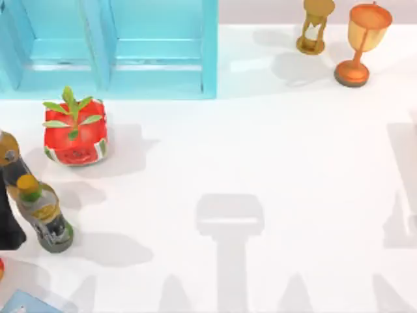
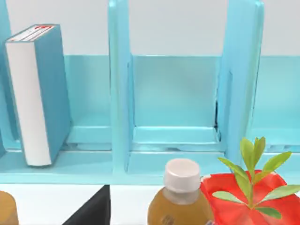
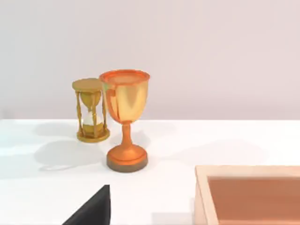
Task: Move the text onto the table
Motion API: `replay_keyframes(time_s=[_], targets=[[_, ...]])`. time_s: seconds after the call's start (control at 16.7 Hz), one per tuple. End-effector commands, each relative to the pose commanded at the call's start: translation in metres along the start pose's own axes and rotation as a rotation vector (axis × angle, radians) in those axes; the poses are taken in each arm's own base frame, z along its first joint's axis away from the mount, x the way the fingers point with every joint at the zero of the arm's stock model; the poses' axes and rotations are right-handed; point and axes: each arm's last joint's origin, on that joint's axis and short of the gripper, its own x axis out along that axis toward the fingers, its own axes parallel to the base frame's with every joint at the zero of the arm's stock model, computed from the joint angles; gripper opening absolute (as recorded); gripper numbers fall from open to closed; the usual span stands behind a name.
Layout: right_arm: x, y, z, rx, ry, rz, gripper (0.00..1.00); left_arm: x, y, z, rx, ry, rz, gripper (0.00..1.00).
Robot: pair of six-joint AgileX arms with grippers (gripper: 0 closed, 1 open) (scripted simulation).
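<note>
The text (image 2: 44, 93) has a light-blue cover, white page edges and red trim, matching the light-blue shelf cabinet (image 1: 156, 52). The pot (image 1: 75, 134) is tomato-red with green leaves; the goblet (image 3: 125, 117) is orange-gold on the white table (image 1: 293, 163).

From above, we see the shelf cabinet (image 1: 111, 49) cut off at the bench's far edge, and our left arm (image 1: 10, 215) and a bottle (image 1: 8, 153) clipped at the left edge.
</note>
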Motion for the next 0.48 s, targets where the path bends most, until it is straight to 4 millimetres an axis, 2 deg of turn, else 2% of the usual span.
replay_keyframes(time_s=[0.24,0.48], targets=[[0.0,0.0,0.0,0.0,0.0,0.0,1.0,0.001,0.001,0.004,0.004,0.007,-0.001,1.0],[0.0,0.0,0.0,0.0,0.0,0.0,1.0,0.011,0.007,0.033,0.028,0.02,-0.005,1.0]])
